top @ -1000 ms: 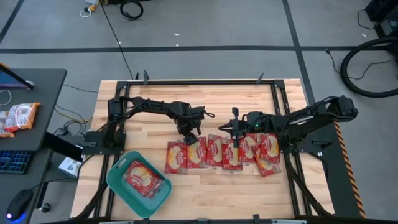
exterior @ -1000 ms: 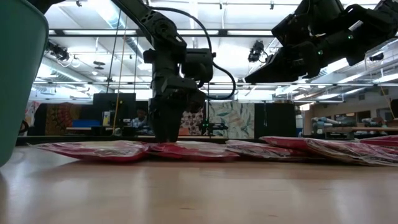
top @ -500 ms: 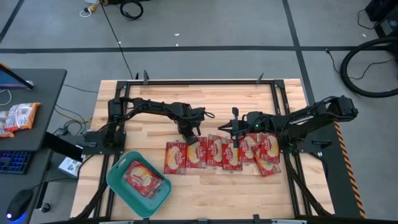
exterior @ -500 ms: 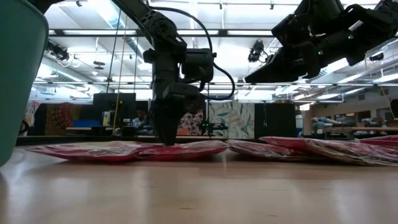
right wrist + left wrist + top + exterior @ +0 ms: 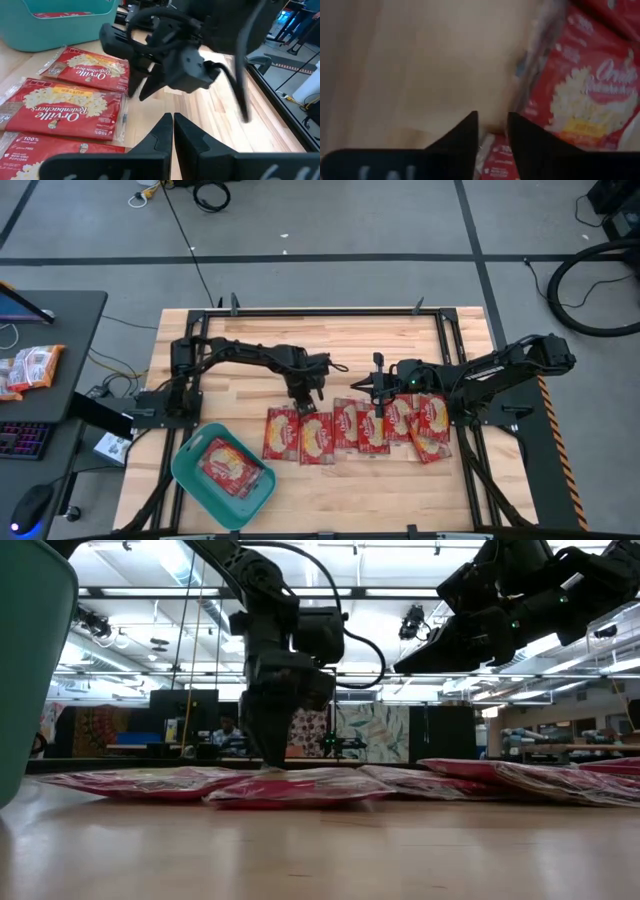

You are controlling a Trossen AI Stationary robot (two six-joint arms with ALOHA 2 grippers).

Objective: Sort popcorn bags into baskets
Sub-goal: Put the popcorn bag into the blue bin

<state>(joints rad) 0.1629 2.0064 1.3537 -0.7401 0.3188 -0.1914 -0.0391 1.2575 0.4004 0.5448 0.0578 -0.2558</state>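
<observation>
Several red popcorn bags [image 5: 385, 423] lie flat in a row across the table's middle. One more bag [image 5: 228, 465] rests in the teal basket [image 5: 190, 455] at the near left. My left gripper [image 5: 308, 404] stands at the far end of the second bag from the left [image 5: 318, 438]. Its fingers are narrowly apart in the left wrist view. That bag sits nearer the near edge than its neighbours. My right gripper [image 5: 358, 385] hangs shut above the row's far side, clear of the bags in the low view [image 5: 398, 668]. My left gripper [image 5: 492, 117] comes from above, slanting, and its fingertips [image 5: 268, 766] meet the far end [image 5: 495, 150] of the second bag from the left. That end shows red between the narrowly parted fingers. Whether they pinch it or only press on it I cannot tell. The bag lies flat on the table.
Neighbouring bags [image 5: 282, 432] [image 5: 346, 423] lie close on both sides of the touched one. Bare wood [image 5: 320, 340] stretches toward the far edge, with black frame rails around the table. A side desk on the left holds a paler orange-and-white packet [image 5: 30, 368].
My left gripper has risen a little. The second bag from the left has slid flat toward the near edge, out of line with the row. The other bags and my right arm have stayed put.
</observation>
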